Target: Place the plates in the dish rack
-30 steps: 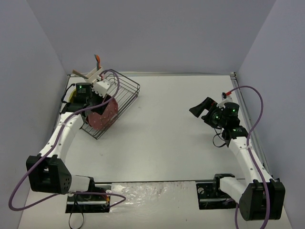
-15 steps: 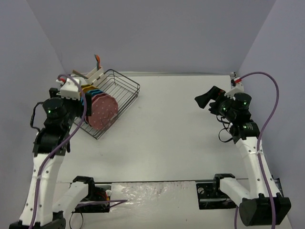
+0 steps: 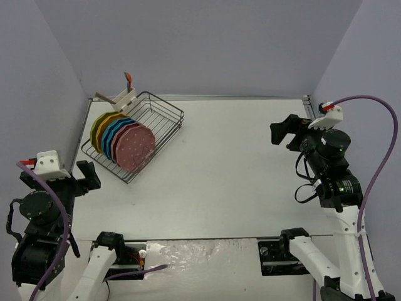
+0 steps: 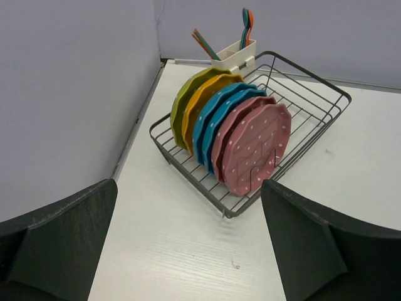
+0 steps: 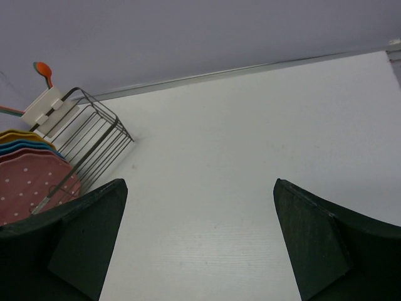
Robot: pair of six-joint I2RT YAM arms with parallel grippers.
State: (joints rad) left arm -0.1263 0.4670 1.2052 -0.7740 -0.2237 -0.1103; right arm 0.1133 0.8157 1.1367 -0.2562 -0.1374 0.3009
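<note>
1. Your left gripper (image 4: pixel 188 248) has pulled back from the rack (image 4: pixel 311 108), jaws wide and empty.
2. Right gripper (image 5: pixel 200 241) is wide, empty too.
3. Plates (image 4: pixel 257 147) stand in the rack; none seems left outside.

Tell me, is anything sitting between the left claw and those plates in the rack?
Nothing visible does. Only table surface lies between the open left claw and the dish rack, where the plates stand on edge in a row.
</note>
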